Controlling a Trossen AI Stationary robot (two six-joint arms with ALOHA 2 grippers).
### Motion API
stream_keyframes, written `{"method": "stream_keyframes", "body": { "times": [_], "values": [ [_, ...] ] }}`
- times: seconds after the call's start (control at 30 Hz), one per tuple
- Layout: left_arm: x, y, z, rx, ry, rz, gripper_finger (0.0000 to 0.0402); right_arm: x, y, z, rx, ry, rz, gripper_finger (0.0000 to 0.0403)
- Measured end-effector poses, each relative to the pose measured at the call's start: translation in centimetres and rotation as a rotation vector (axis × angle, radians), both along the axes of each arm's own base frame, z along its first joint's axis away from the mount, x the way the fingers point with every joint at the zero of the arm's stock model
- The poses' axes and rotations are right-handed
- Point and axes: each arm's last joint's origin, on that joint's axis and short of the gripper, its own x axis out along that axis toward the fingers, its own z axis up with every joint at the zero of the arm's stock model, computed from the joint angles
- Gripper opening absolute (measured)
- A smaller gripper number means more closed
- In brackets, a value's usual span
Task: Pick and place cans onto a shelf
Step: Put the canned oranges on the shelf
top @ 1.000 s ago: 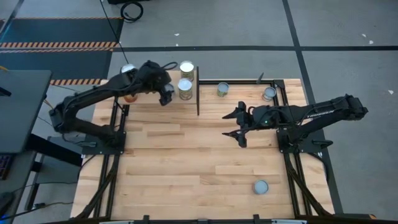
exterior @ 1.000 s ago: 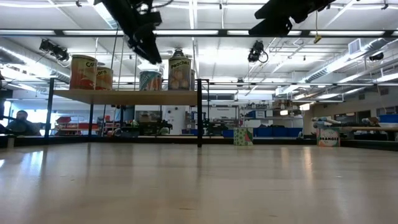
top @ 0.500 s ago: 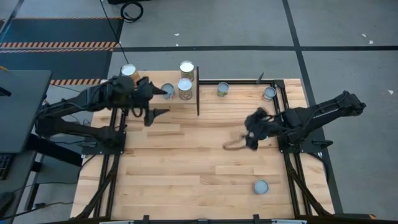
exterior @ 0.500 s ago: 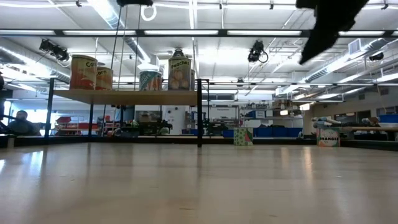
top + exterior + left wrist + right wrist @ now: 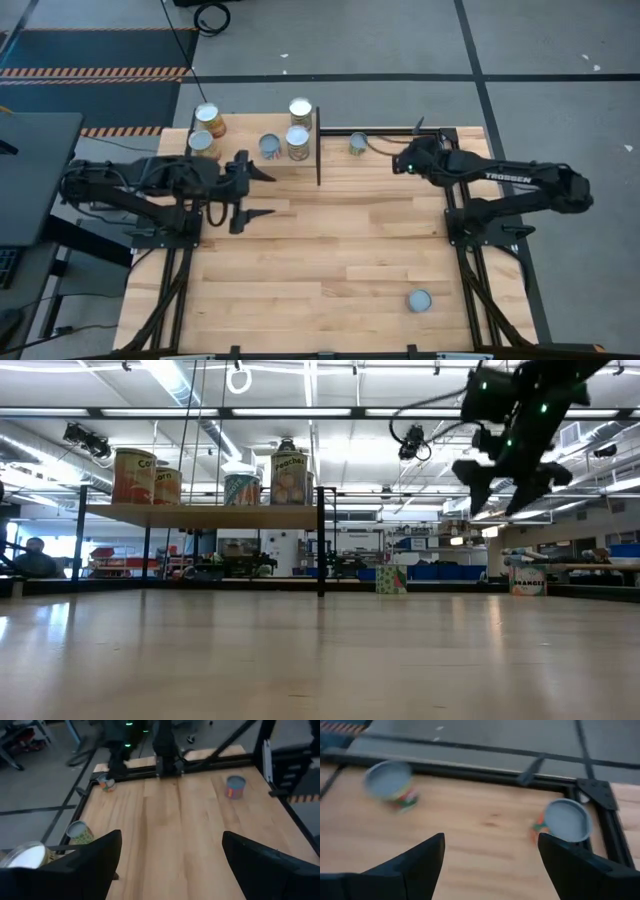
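Note:
Several cans stand upright on the shelf [image 5: 240, 130] at the far left, among them a blue-teal can [image 5: 270, 147] and pale cans [image 5: 290, 478]. My left gripper [image 5: 262, 192] hangs open just near of the shelf, pointing toward the table's right, nothing between its fingers [image 5: 90, 862]. My right gripper [image 5: 395, 150] is open above the far right of the table and points toward the far edge. It hangs between two cans standing on their bases, one [image 5: 390, 780] to its left and one [image 5: 567, 820] by the frame corner. Another can [image 5: 420, 300] stands near right.
A black upright [image 5: 318, 150] closes the shelf's right end. A black metal frame [image 5: 455, 135] runs along the table's far right corner and down both sides. The middle of the wooden tabletop [image 5: 330, 250] is bare.
My left gripper has drawn back from the shelf toward the near edge and swung round to point toward the table's right, staying open; the blue-teal can stays on the shelf. My right gripper has gone from the table's middle right toward the far edge and the cans there, rolling as it went.

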Motion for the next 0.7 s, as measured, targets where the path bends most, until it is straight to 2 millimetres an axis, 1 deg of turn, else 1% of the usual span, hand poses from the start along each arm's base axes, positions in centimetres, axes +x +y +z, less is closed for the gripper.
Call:
{"method": "stream_keyframes", "body": {
  "times": [0.1, 0.17, 0.27, 0.47, 0.63, 0.7],
  "values": [
    [-0.2, -0.3, -0.3, 0.004, 0.035, -0.006, 0.0352, -0.8, -1.3, -1.4, -0.015, -0.055, -0.120, 0.0328],
    [-0.3, -0.4, -0.4, 0.011, 0.042, 0.015, 0.0352, -1.4, -1.8, -2.3, -0.023, -0.085, -0.209, 0.0328],
    [-0.3, -0.4, -0.5, 0.029, 0.058, 0.020, 0.0352, -1.9, -2.7, -3.5, -0.059, -0.120, -0.322, 0.0327],
    [-0.2, -0.4, -0.4, 0.045, 0.045, 0.011, 0.0352, -2.1, -5.2, -5.3, -0.032, -0.055, -0.471, 0.0327],
    [-0.2, -0.4, -0.4, 0.046, 0.043, 0.012, 0.0352, -2.4, -7.0, -6.7, -0.025, -0.071, -0.599, 0.0327],
    [-0.2, -0.4, -0.4, 0.048, 0.044, 0.010, 0.0352, -2.5, -7.4, -7.2, -0.031, -0.071, -0.637, 0.0327]
  ]
}}
